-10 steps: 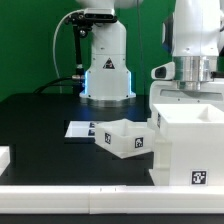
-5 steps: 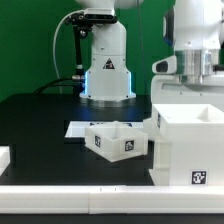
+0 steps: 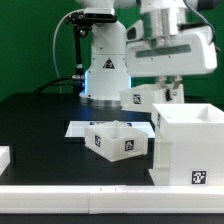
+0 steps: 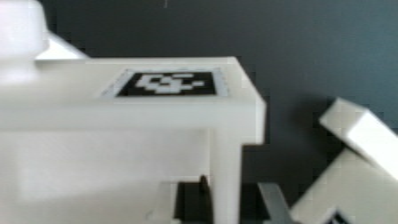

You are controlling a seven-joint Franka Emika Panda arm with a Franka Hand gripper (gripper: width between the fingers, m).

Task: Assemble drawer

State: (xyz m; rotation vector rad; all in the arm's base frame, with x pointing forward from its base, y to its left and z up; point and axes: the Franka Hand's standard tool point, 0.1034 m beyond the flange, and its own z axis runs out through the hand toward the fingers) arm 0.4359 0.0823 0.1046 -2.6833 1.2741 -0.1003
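1. White plastic shell [image 3: 186, 140] stands upright on the table [image 3: 40, 115] at the exterior view's right, with its open top facing up. No tray shows inside it, and both trays are outside, so I judge that nothing has been fitted yet. The shell looks placed and ready to receive parts.
2. The pincer [image 3: 168, 88] hangs above and behind the shell's corner on the exterior view's left. It is closed on the held tray [image 3: 146, 98], with its fingers reaching down onto the tray's upper edge. In the wrist view a tagged white face fills the picture close up, which fits a grip. The fingers themselves are too blurred there to make out.
3. The held tray is raised under the pincer. It looks clear of the table and sits partly behind the shell's top edge, with its tag toward the camera. This is probably the carrying step. Left to do for this tray: line it up with the shell's opening and push it home.
4. The free tray [image 3: 117, 141] rests on the table just beside the shell, on the exterior view's left, slightly turned and near the marker board [image 3: 78, 129]. I cannot tell whether it touches the shell. It has yet to be picked up and inserted, so most of the assembly remains.
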